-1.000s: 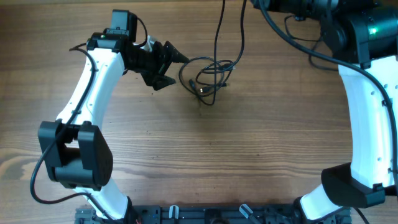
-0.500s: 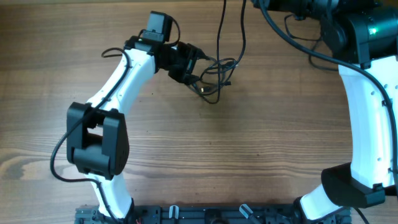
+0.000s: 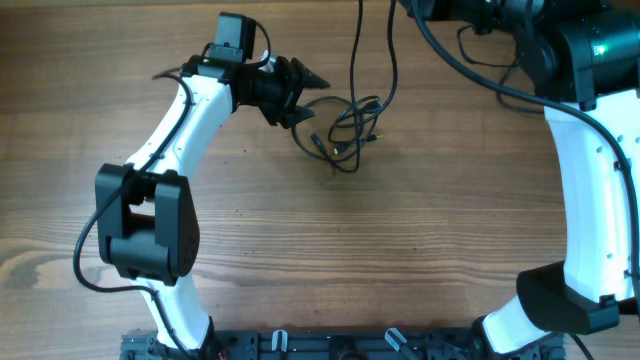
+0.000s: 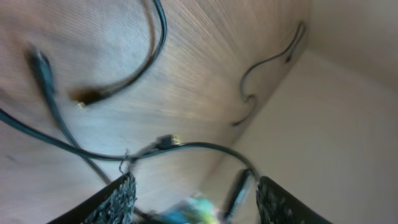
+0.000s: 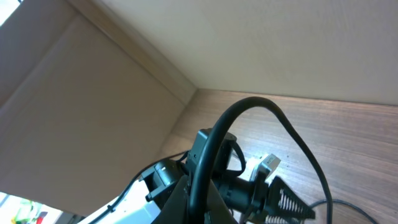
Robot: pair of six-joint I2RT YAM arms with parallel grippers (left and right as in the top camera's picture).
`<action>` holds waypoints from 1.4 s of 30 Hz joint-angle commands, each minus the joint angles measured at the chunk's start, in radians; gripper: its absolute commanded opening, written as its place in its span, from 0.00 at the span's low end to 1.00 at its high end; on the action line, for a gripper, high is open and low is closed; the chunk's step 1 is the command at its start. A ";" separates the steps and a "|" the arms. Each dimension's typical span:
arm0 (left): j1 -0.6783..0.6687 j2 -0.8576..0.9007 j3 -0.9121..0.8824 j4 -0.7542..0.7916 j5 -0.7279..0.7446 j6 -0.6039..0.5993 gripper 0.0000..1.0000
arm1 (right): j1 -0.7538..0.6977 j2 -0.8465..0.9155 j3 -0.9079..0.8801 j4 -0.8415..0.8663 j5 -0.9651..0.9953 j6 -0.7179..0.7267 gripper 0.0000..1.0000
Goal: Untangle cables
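A tangle of thin black cables (image 3: 345, 125) lies on the wooden table at the back centre. Two strands (image 3: 356, 40) run from it up past the top edge. My left gripper (image 3: 308, 100) is open right at the tangle's left side. In the left wrist view its fingers (image 4: 199, 199) stand wide apart with a cable (image 4: 186, 146) looping in front of them, blurred. My right gripper (image 5: 196, 199) is shut on a black cable (image 5: 249, 106) that arches up from its fingers. It sits beyond the overhead view's top edge.
The wooden table (image 3: 400, 240) ends at a pale wall at the back. The right arm (image 3: 590, 170) stands along the right side and the left arm (image 3: 150, 220) at the left. A black rail (image 3: 330, 345) runs along the front edge.
My left gripper swung right into the tangle, then drew back slightly up and left. The tangle has changed shape and shifted a little to the right.
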 commanded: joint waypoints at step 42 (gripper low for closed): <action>0.292 -0.095 -0.005 -0.228 -0.253 0.577 0.04 | -0.568 -0.033 0.000 -0.213 0.342 0.039 0.04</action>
